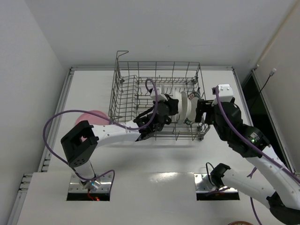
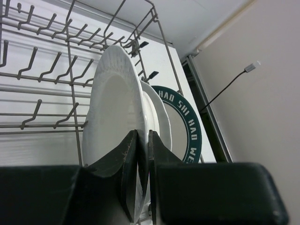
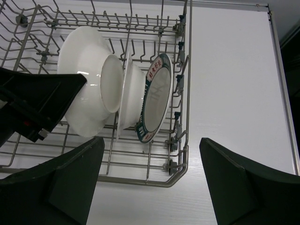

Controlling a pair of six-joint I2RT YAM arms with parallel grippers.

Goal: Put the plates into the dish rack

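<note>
My left fingers (image 2: 136,145): pinching rim of white plate (image 2: 115,108), upright in the dish rack (image 1: 123,101).
My right fingers (image 1: 199,112): spread wide, beside the rack's right side.
Pink plate (image 1: 93,117): on counter (image 1: 154,159), left of rack.

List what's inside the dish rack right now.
Three plates stand on edge in the dish rack: a white plate gripped at its rim by the left hand, a second white plate behind it, then a teal-rimmed plate. The hand covers the gripped plate's lower rim.
</note>
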